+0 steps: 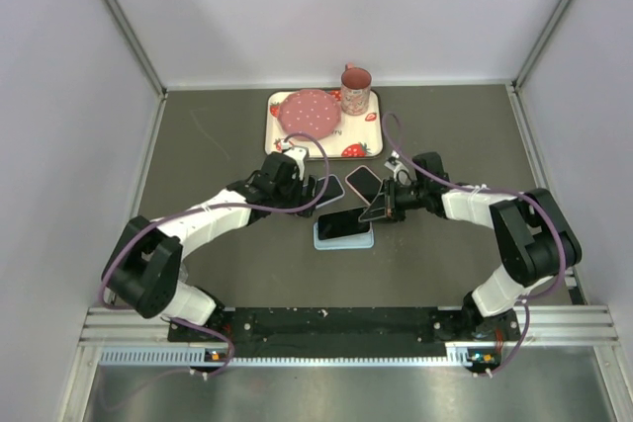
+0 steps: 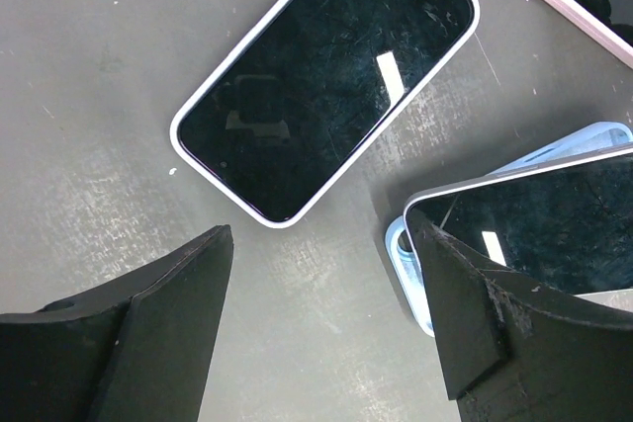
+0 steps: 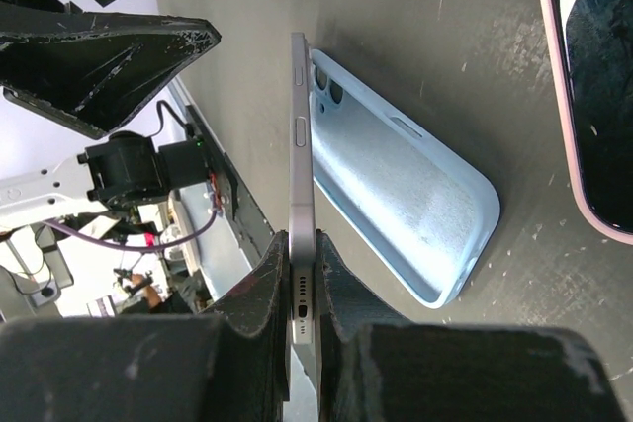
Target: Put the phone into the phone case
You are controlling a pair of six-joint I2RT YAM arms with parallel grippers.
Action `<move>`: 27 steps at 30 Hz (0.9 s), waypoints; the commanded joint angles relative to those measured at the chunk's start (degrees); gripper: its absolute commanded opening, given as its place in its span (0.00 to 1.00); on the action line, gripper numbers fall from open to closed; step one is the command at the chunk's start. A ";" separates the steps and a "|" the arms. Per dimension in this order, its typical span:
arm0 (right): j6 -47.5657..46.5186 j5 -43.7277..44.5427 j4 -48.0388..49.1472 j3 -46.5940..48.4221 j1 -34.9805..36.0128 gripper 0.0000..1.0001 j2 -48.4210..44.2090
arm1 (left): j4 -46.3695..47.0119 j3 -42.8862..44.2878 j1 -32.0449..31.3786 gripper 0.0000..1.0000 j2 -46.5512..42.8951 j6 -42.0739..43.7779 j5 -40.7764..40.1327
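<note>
A light blue phone case (image 1: pixel 334 242) lies open side up at the table's middle; it also shows in the right wrist view (image 3: pixel 401 185) and the left wrist view (image 2: pixel 404 252). My right gripper (image 1: pixel 380 209) (image 3: pixel 299 256) is shut on the end of a black-screened phone (image 1: pixel 342 223) and holds it just over the case, with its held right end tilted up off it. The phone appears edge-on (image 3: pixel 301 165) in the right wrist view and flat (image 2: pixel 539 219) in the left wrist view. My left gripper (image 1: pixel 311 196) (image 2: pixel 321 279) is open and empty just left of the case's corner, its right finger (image 2: pixel 475 313) beside the phone's corner.
A phone in a white case (image 1: pixel 329 188) (image 2: pixel 326 76) lies just right of the left gripper. A phone in a pink case (image 1: pixel 363 182) (image 3: pixel 593 86) lies beside it. A strawberry tray (image 1: pixel 362 131) with a pink lid (image 1: pixel 310 112) and a mug (image 1: pixel 356 91) stands at the back.
</note>
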 commanded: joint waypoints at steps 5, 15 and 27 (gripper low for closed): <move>-1.86 -2.15 -2.83 -0.83 0.78 0.00 0.67 | 3.19 1.19 0.14 0.80 0.91 -1.48 2.51; -2.56 -1.19 -3.35 -2.67 1.04 0.00 0.06 | 4.33 -1.18 0.14 0.79 0.74 -3.50 3.48; -3.61 1.63 -3.35 -2.59 1.13 0.00 3.66 | 10.13 -5.31 0.05 0.76 3.19 -7.37 11.46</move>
